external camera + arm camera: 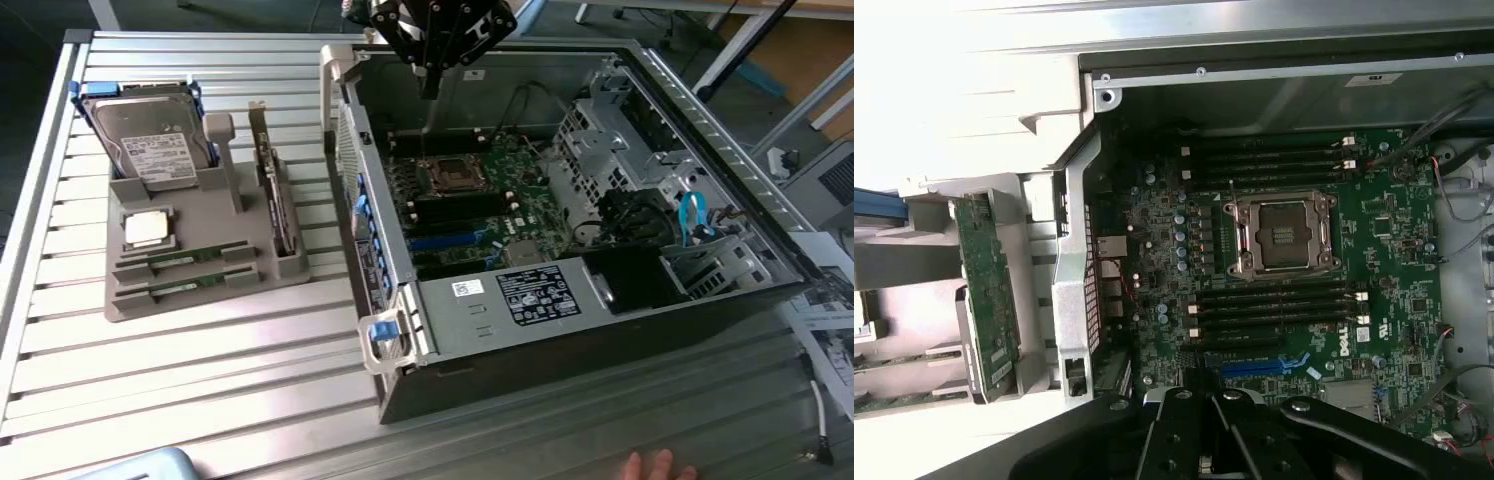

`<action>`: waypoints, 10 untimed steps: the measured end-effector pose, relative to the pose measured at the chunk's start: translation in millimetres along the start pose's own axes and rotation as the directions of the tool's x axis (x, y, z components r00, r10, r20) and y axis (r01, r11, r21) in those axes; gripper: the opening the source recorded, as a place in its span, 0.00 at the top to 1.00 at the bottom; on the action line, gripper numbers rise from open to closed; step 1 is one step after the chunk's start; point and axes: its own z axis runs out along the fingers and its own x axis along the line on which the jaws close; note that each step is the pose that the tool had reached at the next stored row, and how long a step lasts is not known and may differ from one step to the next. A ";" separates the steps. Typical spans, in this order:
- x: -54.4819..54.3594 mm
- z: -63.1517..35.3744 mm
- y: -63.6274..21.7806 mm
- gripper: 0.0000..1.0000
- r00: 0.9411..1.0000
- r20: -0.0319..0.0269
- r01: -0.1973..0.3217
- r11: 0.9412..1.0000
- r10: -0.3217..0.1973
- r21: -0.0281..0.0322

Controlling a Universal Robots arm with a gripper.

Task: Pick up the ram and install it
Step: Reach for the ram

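Observation:
Two ram sticks (187, 261) lie edge-up in the front slots of a grey holder (200, 300) on the exterior view's left, outside the computer case (534, 330). My gripper (429, 84) hangs over the far side of the open case, above the motherboard (481, 200), well apart from the ram. Its fingers are shut with nothing between them. The wrist view looks down on the motherboard (1154, 230), with the CPU socket (1282, 236) between two banks of long black memory slots (1274, 305). There the gripper (1199, 440) shows shut, and the expansion card's (884, 402) green board shows in the holder.
The holder also carries a silver hard drive (154, 140), a CPU chip (147, 228) and an upright dark expansion card (276, 200). Drive cages and cables (641, 200) fill the case's right side. A person's fingertips (654, 465) rest at the table's near edge.

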 end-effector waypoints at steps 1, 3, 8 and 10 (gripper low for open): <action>0.4 0.0 0.0 0.89 1.000 0.000 0.000 1.000 0.000 0.000; 1.8 0.0 -0.2 0.89 1.000 0.000 0.000 1.000 0.000 0.000; 9.8 -0.2 -0.8 0.89 1.000 0.000 0.000 1.000 0.000 0.000; 13.2 -0.4 -1.0 0.89 1.000 0.000 0.000 1.000 0.000 0.000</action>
